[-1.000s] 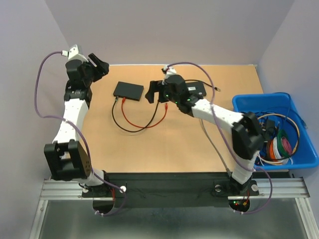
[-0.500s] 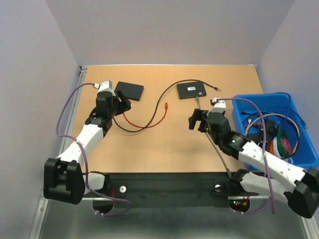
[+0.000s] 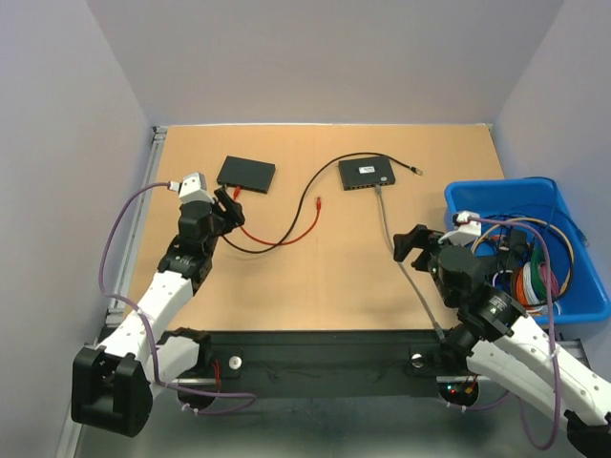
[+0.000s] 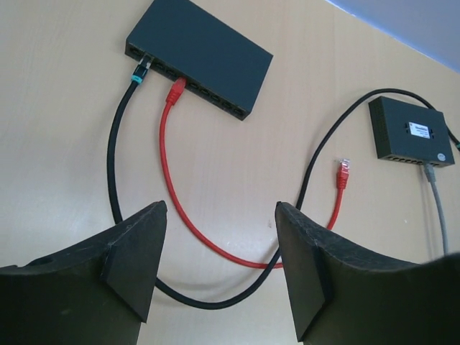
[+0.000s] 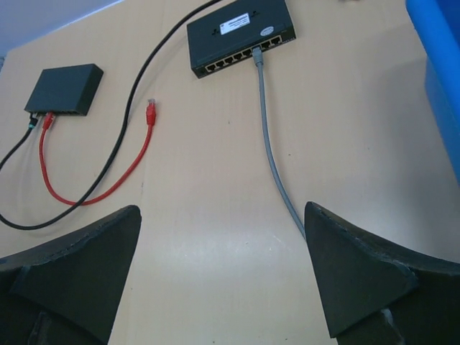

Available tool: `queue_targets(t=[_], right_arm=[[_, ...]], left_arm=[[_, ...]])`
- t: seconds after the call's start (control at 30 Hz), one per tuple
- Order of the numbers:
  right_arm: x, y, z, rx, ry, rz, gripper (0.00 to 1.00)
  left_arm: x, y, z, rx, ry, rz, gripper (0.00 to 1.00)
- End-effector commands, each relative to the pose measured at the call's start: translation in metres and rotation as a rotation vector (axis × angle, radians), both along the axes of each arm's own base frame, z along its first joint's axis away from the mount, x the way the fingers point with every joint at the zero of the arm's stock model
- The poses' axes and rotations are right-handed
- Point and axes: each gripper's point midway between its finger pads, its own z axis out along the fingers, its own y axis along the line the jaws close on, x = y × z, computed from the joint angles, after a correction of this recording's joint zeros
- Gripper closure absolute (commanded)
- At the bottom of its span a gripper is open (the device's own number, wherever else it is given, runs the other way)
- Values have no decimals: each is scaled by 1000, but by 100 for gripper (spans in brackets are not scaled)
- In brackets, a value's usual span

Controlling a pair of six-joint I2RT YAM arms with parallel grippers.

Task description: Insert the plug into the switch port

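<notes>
The loose red plug (image 3: pixel 318 201) lies on the table between two black switches, the left switch (image 3: pixel 246 173) and the right switch (image 3: pixel 367 173). The other end of its red cable (image 4: pixel 175 90) sits in a port of the left switch (image 4: pixel 198 54), beside a black cable. In the wrist views the loose red plug (image 4: pixel 343 172) (image 5: pixel 150 111) lies flat, untouched. My left gripper (image 3: pixel 227 205) (image 4: pixel 221 208) hovers open just near of the left switch, over the red and black cable loops. My right gripper (image 3: pixel 412 243) (image 5: pixel 222 210) is wide open and empty, well short of the right switch (image 5: pixel 241 32).
A grey cable (image 3: pixel 389 234) runs from the right switch's front port toward the near edge, passing my right gripper. A black cable's free end (image 3: pixel 417 172) lies right of that switch. A blue bin (image 3: pixel 477 196) with coiled cables stands at the right.
Both arms have drawn back toward the near edge. The right gripper left the centre of the table for the near right. The left gripper swung from the far left corner to near the left switch.
</notes>
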Motion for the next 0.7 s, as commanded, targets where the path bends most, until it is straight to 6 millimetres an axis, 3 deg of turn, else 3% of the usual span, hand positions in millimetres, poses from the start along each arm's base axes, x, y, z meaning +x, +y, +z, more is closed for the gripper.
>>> queue_targets(t=[0.0, 0.23, 0.43, 0.53, 0.67], right_arm=[[-5, -15, 9, 27, -15, -66, 0], [-9, -32, 3, 39, -8, -151, 0], [-10, -41, 6, 50, -29, -190, 0], [-10, -38, 3, 50, -20, -179, 0], [-9, -36, 2, 42, -10, -174, 0]], left_arm=[[-3, 14, 9, 14, -82, 66, 28], [-18, 38, -11, 79, -125, 155, 28], [-24, 46, -1, 92, -213, 177, 27], [-19, 53, 4, 107, -225, 224, 27], [-1, 62, -5, 169, -157, 285, 28]])
